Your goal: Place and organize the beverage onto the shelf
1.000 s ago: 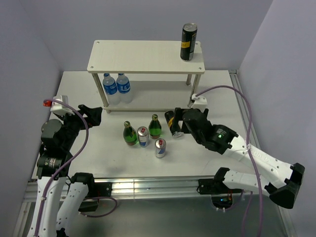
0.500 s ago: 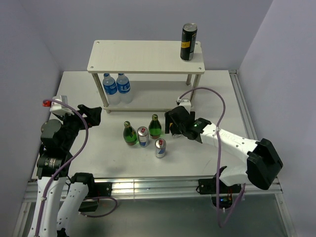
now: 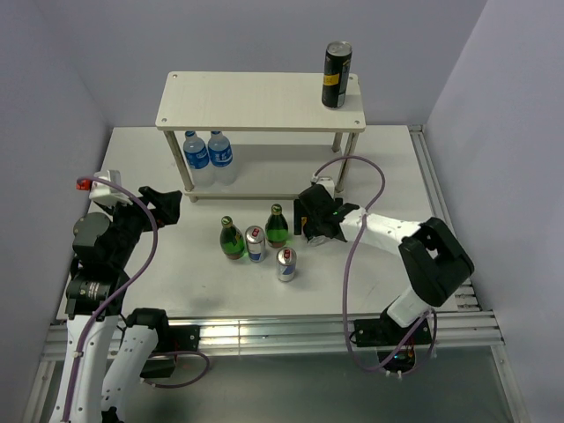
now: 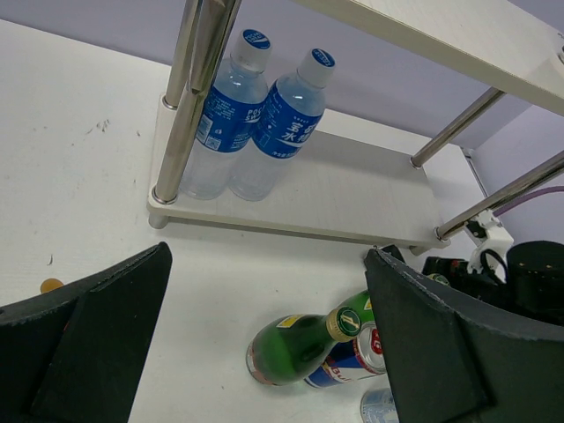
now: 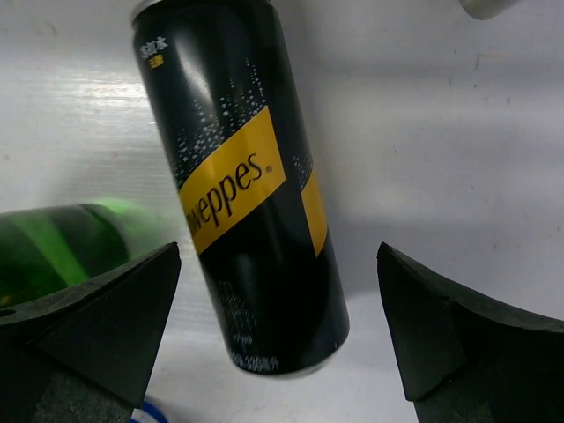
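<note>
Since the earlier frames the right arm has folded in from the lower right toward the middle of the picture. The right pincer (image 3: 312, 220) now sits over the tall black metal can with a yellow label (image 5: 242, 185), just right of centre on the white table (image 3: 176, 282). The left arm at the left edge has not shifted.

In the right wrist view this can lies between the dark matte fingers (image 5: 97, 326), which are spread wide and clear of it on both sides. Its long axis runs from the upper left to the lower centre of that frame, slightly skewed to the gap. It appears to lie on its side, since the smooth glossy cylinder shows its full length against the table. A close would meet the round wall crosswise, and I judge that a slick body like this could roll or twist if one finger lands first.

The left pincer (image 4: 267, 256), also spread and holding nothing, is well apart at the left, so the right one is much nearer.

The pale beige wood-grain two-tier shelf (image 3: 256, 101), on thin metal legs, stands toward the top of the frame. A matching black can (image 3: 336, 75) stands upright at the right end of its upper board. Two green glass bottles (image 3: 232, 240) and two slim silver-and-blue cans (image 3: 285, 263) stand close together on the table to the left. Two clear plastic water bottles (image 3: 206, 157) occupy the lower tier.
</note>
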